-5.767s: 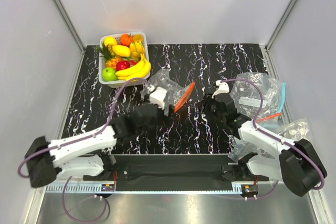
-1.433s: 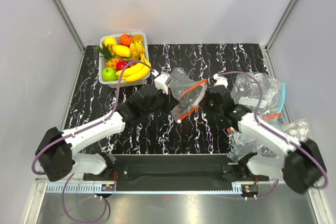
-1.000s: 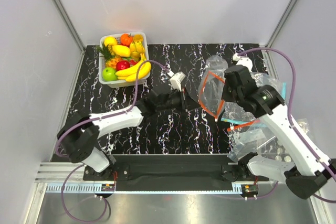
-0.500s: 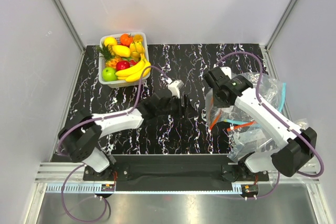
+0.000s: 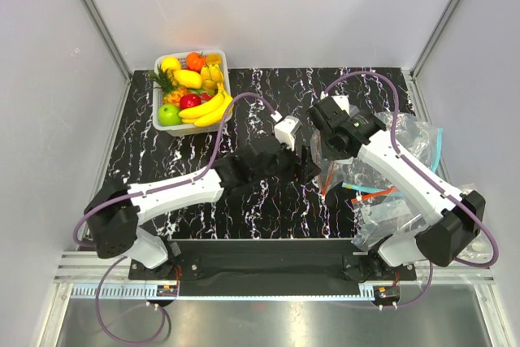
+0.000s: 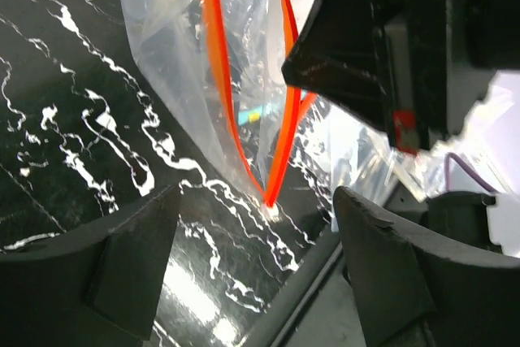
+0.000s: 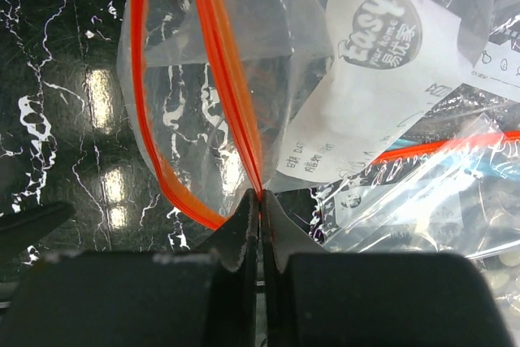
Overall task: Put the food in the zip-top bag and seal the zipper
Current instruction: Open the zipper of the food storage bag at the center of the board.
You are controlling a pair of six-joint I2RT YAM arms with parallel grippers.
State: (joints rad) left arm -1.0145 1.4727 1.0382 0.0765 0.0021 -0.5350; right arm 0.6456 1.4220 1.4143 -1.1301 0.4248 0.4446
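Note:
The zip-top bag (image 7: 195, 87) is clear, with a white printed patch (image 7: 366, 87), and hangs with its mouth open. My right gripper (image 7: 260, 194) is shut on its orange-red zipper (image 7: 231, 95) at one edge of the mouth and holds it up over the table (image 5: 323, 152). My left gripper (image 6: 256, 282) is open and empty, just beside the bag's lower corner (image 6: 266, 201); it also shows in the top view (image 5: 307, 164). The food lies in the white basket (image 5: 159, 101): banana bunch (image 5: 207, 110), red apple (image 5: 190, 101), green apple (image 5: 169, 114), yellow fruit (image 5: 188, 78).
A heap of other clear bags (image 5: 406, 168) lies at the right, one with a teal-blue strip (image 5: 366, 188) and one with an orange strip (image 7: 455, 145). The basket stands at the back left corner. White walls close in the black marbled table (image 5: 162, 168).
My left arm has reached further right, up to the hanging bag, with its jaws open. My right gripper has shifted slightly right and up with the bag's zipper still pinched.

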